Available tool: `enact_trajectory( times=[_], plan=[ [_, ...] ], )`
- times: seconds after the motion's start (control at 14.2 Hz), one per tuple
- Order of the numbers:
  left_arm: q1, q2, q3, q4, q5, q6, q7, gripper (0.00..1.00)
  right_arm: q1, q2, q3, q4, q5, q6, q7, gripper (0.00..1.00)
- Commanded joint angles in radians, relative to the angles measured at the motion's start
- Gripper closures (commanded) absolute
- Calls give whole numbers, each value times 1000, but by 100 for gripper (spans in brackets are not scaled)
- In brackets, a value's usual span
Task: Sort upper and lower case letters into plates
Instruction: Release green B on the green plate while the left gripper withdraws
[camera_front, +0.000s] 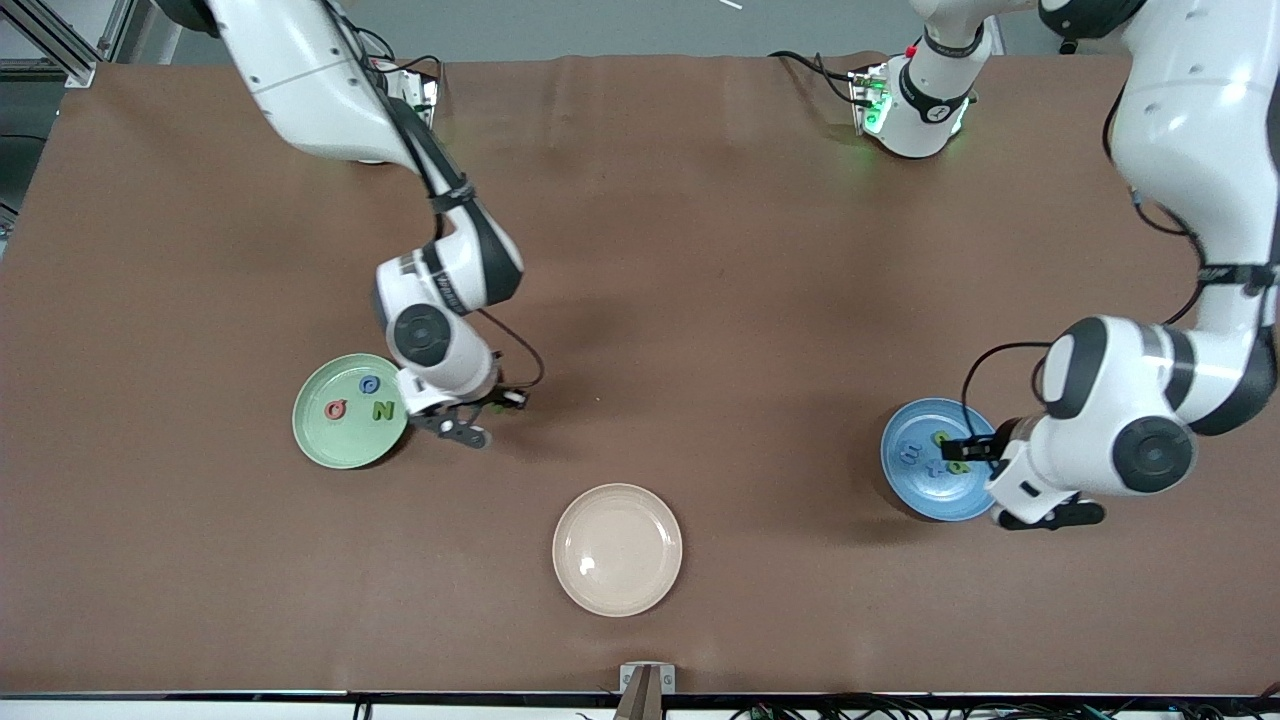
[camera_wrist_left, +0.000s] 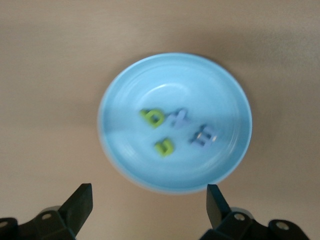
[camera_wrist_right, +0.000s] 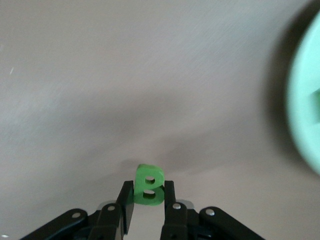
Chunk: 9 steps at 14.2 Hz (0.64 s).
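Observation:
The pale green plate (camera_front: 312, 438) lies toward the right arm's end of the table and holds a red letter (camera_front: 335, 408), a blue letter (camera_front: 370, 383) and a green N (camera_front: 383, 409). My right gripper (camera_front: 464, 430) hangs just beside this plate, shut on a green letter B (camera_wrist_right: 149, 185). The plate's rim shows in the right wrist view (camera_wrist_right: 306, 115). The blue plate (camera_front: 900, 482) lies toward the left arm's end and holds several small green and blue letters (camera_wrist_left: 152, 117). My left gripper (camera_wrist_left: 148, 192) is open and empty above that plate's edge (camera_front: 1042, 508).
A cream-beige plate (camera_front: 617, 549) lies empty, nearer to the front camera than the other two plates, midway along the table. Brown cloth covers the table.

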Motion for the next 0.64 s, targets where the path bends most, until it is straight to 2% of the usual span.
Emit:
enact_trajectory(
  times=[0.0,0.35,0.56],
  plan=[
    [35,-172,-17,-35,-62,-98,76,0,-107,-58,15,-28,-14,-51,-167,99],
    [55,-345,-20,-21,-73,-172,178,0,-253,-52,15,-29,-17,-41,-416,99],
    [38,-361,-31,17,-63,-220,197,0,-321,-48,15,-32,-19,-27,-529,98]
  ],
)
